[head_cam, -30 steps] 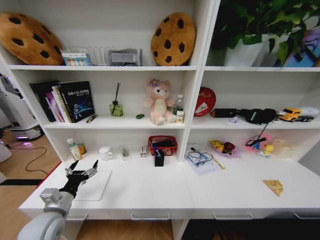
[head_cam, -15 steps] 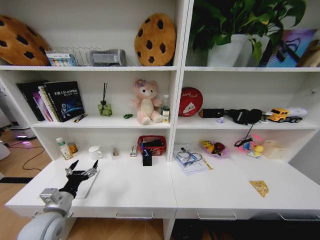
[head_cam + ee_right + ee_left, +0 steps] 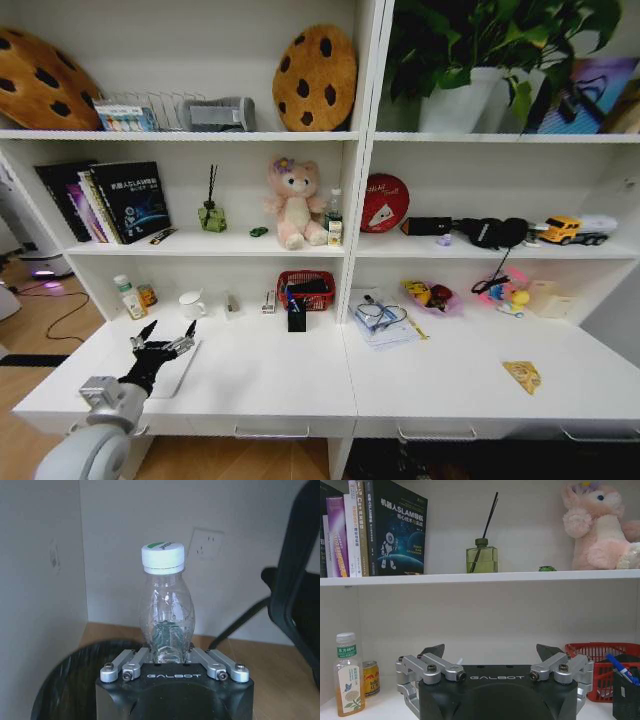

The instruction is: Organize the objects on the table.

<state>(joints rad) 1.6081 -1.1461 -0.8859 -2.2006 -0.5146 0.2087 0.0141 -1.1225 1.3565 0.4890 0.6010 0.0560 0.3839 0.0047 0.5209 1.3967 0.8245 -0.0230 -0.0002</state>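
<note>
My left gripper (image 3: 160, 336) hovers open over the left end of the white table (image 3: 300, 385), above the flat white board (image 3: 185, 368). In the left wrist view the left gripper (image 3: 492, 652) has its fingers spread wide with nothing between them, facing the shelves. A small can (image 3: 370, 677) stands by the back wall, a tiny green toy car (image 3: 259, 231) sits on the shelf above, and a pen (image 3: 619, 662) stands in a black holder. The yellow wedge-shaped piece (image 3: 523, 375) lies at the table's right. My right gripper (image 3: 167, 655) is shut on a clear plastic bottle (image 3: 166, 605) over a black bin (image 3: 65, 680).
A tea bottle (image 3: 347, 680) stands beside the can, with a white mug (image 3: 190, 303) and red basket (image 3: 305, 288) further along. A reed diffuser (image 3: 481, 557), books (image 3: 375, 527) and pink teddy bear (image 3: 296, 203) fill the shelf. Papers with glasses (image 3: 378, 320) lie mid-table. A black chair (image 3: 295, 580) stands near the bin.
The whole head picture has shifted sideways, so the camera has moved. My left gripper keeps the same open pose over the board.
</note>
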